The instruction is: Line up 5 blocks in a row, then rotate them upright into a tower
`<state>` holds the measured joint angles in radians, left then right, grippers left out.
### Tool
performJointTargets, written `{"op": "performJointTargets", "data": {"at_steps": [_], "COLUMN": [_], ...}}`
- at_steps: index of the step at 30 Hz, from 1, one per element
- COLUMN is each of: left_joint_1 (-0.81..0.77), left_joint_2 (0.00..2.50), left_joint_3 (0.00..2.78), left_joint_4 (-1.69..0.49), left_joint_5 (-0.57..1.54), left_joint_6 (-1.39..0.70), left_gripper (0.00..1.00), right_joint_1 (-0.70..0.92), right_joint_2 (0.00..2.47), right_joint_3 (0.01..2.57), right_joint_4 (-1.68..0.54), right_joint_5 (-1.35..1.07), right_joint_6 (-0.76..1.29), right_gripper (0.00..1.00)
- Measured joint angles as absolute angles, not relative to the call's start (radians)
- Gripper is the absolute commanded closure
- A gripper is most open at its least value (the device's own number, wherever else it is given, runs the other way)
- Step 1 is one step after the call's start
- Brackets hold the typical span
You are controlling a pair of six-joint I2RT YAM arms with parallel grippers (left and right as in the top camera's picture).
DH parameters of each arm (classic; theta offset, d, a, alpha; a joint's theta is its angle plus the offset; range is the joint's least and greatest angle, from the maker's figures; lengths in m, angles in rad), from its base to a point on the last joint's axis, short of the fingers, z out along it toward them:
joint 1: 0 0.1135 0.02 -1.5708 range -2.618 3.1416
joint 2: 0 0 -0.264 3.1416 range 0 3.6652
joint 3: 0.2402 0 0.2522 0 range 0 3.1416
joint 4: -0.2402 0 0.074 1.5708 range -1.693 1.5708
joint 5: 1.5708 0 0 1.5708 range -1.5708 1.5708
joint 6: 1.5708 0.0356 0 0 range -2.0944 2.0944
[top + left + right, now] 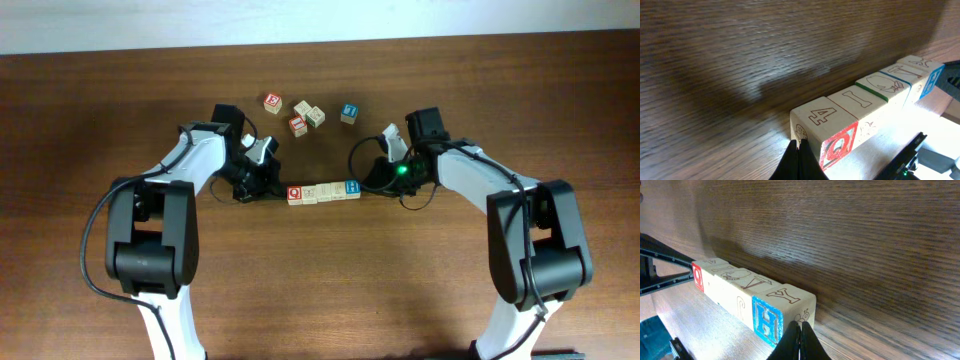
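Observation:
Several blocks lie end to end in a short row (323, 191) at the table's middle. The red-faced block (295, 195) is the left end and the blue-faced block (352, 187) the right end, with plain beige ones between. My left gripper (276, 190) is shut, its tip against the outer end of the red-faced block (839, 147), as the left wrist view shows at the gripper (799, 146). My right gripper (368, 186) is also shut. Its tip (801, 326) touches the end face of the blue-faced block (765, 319). Neither gripper holds anything.
Several loose letter blocks lie scattered behind the row, among them a red one (272, 102), a beige one (316, 116) and a blue one (349, 113). Both arms reach in from the front, elbows out to the sides. The wooden table (320, 290) extends all round.

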<state>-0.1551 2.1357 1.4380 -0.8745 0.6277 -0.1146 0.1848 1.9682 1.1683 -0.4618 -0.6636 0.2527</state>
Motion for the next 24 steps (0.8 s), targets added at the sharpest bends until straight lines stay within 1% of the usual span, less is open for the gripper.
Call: {"op": "performJointTargets", "data": {"at_steps": [15, 24], "left_joint_1": [-0.147, -0.141], "left_joint_2": [2.136, 2.136], "left_joint_3": [1.438, 1.438], "left_joint_4": [-0.849, -0.843], "left_joint_5": [0.587, 0.519], "left_joint_6": [-0.117, -0.130], "left_gripper": [1.00, 1.00], "right_joint_1": [0.213, 0.240], "right_joint_2": [1.946, 1.946], "right_joint_3": [1.168, 1.168], "right_joint_4": [-0.468, -0.474], "right_joint_5": [-0.654, -0.660], "right_joint_6": [0.254, 0.253], "right_gripper": [0.96, 0.95]}}
